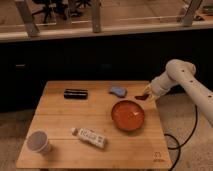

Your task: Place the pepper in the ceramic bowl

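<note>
1. Six things share the wooden table (55,117), and I read them from my side outward. Nearest, at the front left corner, a grey cup (39,141) stands upright, well apart from the work.
2. Just past it toward the middle, a white tube (89,137) lies slanted on its side, short of the bowl's near rim.
3. Right of centre sits the ceramic bowl (128,115), mouth up. I see nothing in it but a glint, so I can drop into it from above.
4. Just beyond its far rim, by the table's right edge, is the pepper (140,97). The gripper (148,92) is right at it, on an arm (187,85) that comes in from the right. I cannot tell whether the gripper is closed on the pepper or only against it, nor whether the pepper is off the wood.
5. I judge the carry short: come toward me over the rim, release.
6. Farther left along the back, a blue oblong object (118,90) and a black block (76,93) lie outside that path.
</note>
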`<act>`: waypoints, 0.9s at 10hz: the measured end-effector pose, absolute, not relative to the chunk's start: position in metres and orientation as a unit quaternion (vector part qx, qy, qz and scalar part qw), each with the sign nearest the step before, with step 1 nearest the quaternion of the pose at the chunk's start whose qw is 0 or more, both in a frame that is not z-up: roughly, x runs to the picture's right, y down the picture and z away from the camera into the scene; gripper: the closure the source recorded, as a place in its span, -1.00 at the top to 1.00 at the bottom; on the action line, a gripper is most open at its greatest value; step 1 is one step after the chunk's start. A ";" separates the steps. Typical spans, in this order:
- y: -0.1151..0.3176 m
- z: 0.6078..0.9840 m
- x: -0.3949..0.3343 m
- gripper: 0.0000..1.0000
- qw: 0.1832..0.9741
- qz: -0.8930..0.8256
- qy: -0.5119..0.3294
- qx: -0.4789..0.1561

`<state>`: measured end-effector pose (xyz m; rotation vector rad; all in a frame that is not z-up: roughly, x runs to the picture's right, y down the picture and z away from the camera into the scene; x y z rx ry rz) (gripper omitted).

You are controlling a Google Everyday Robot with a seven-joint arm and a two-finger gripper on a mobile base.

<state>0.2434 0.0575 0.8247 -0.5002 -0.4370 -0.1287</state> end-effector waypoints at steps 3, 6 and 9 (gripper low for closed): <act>0.067 0.802 0.230 -1.00 0.937 -0.082 -0.239 -0.241; 0.080 0.789 0.202 -1.00 0.922 -0.109 -0.277 -0.247; 0.091 0.788 0.171 -1.00 0.904 -0.138 -0.308 -0.264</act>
